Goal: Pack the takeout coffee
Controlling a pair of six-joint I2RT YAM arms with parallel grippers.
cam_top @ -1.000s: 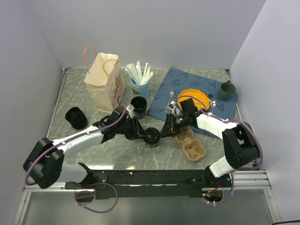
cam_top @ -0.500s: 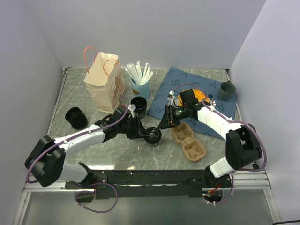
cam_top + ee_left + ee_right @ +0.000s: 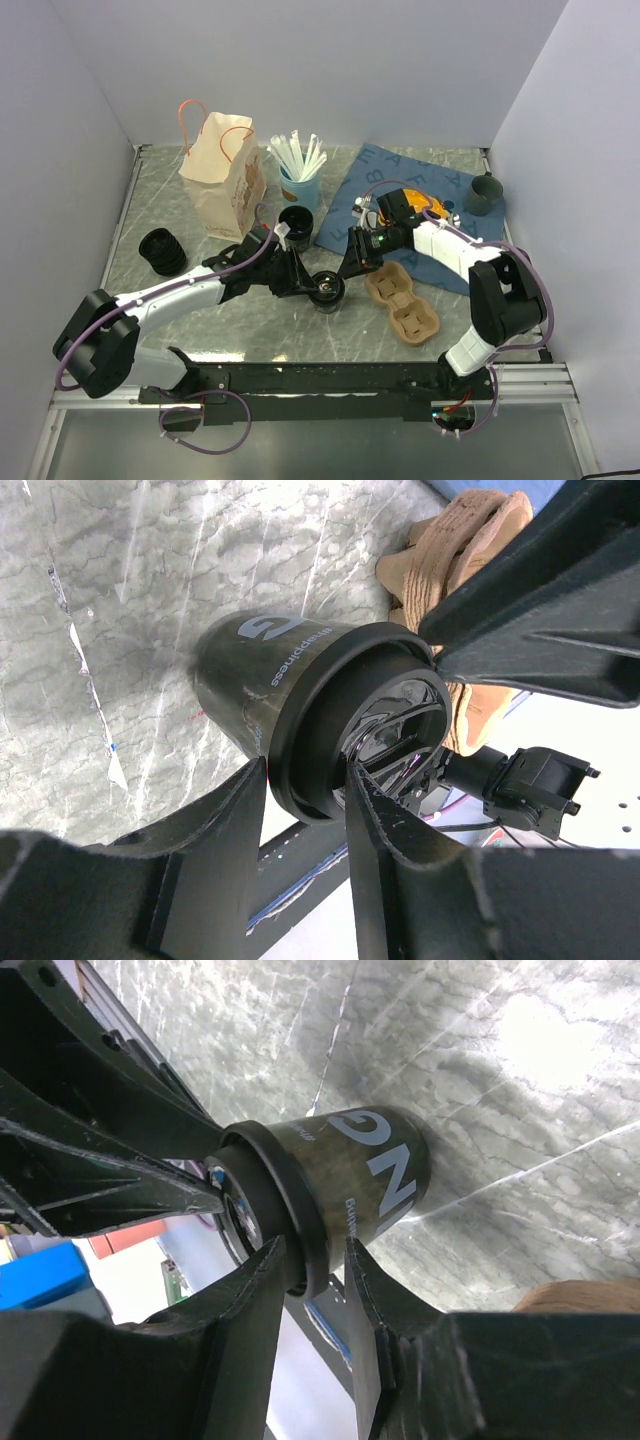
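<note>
Top external view: the right gripper has moved slightly up since a second ago, uncovering the cardboard cup tray at lower middle-right. The coffee cup sits at lower centre, just left of the tray, nudged slightly right. The left gripper pinches the rim of the lid in a narrow gap. The right gripper's fingers straddle the opposite rim, barely apart; whether they grip it, I cannot tell. This is probably the lid being pressed on before the cup goes into the tray.
</note>
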